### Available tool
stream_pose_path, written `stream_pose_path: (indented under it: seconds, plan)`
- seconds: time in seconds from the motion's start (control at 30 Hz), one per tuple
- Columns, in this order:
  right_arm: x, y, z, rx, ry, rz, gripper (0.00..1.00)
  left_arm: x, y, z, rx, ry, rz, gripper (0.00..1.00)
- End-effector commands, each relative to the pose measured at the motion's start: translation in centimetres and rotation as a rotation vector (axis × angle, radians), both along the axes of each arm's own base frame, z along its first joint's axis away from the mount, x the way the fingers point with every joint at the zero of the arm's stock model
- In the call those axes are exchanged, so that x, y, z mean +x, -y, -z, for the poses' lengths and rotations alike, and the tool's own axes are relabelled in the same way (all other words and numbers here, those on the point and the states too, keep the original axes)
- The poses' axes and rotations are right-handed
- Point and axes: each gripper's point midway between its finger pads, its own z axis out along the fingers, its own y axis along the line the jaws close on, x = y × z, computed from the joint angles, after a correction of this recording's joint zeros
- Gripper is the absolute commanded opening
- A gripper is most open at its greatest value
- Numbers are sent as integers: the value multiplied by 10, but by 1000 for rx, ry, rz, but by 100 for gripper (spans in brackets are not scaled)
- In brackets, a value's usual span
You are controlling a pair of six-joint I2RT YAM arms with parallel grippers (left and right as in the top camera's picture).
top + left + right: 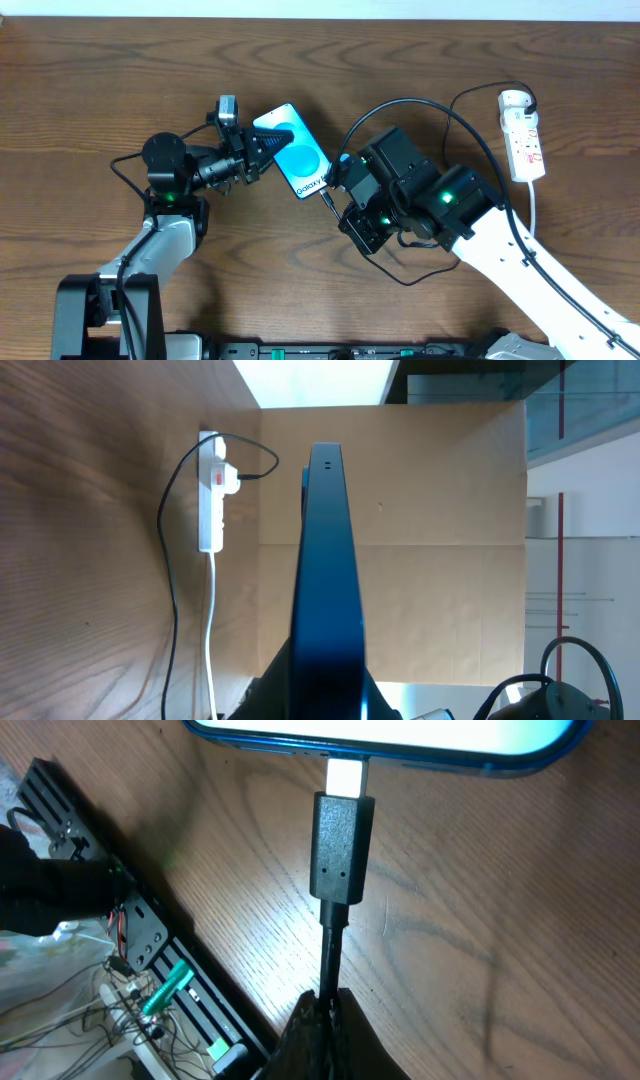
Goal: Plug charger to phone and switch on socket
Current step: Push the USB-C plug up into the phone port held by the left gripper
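The phone (293, 151), with a bright blue screen, is held up roughly flat off the wooden table, and my left gripper (262, 149) is shut on its left end. In the left wrist view the phone (326, 560) is seen edge-on between the jaws. My right gripper (326, 1005) is shut on the charger cable (333, 950) just behind its black plug (343, 845). The plug's silver tip (346, 775) meets the phone's lower edge (420, 738). The white socket (523, 135) lies at the far right, and the charger cable (455, 115) runs to it.
A black rail with wires and green parts (140, 935) lies at the table's near edge. A cardboard wall (440, 510) stands beyond the table. The socket's white cord (534, 210) trails toward the front, close to my right arm (520, 255).
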Motion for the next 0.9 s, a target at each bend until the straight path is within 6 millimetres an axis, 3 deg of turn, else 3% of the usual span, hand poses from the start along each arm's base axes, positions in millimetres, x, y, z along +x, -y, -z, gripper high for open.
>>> stream_pose_path:
  seconds: [0.0,0.53,0.87]
  plan:
    - [-5,-4,2,6,-18,-8,1,4,0,-14,-5,40,-3,8]
    - [-4,-13,5,35,-41,-25,1,3,1,-14,-12,22,-1,8]
    - [6,-9,7,3,6,1,1,-10,6,-13,27,111,83,7]
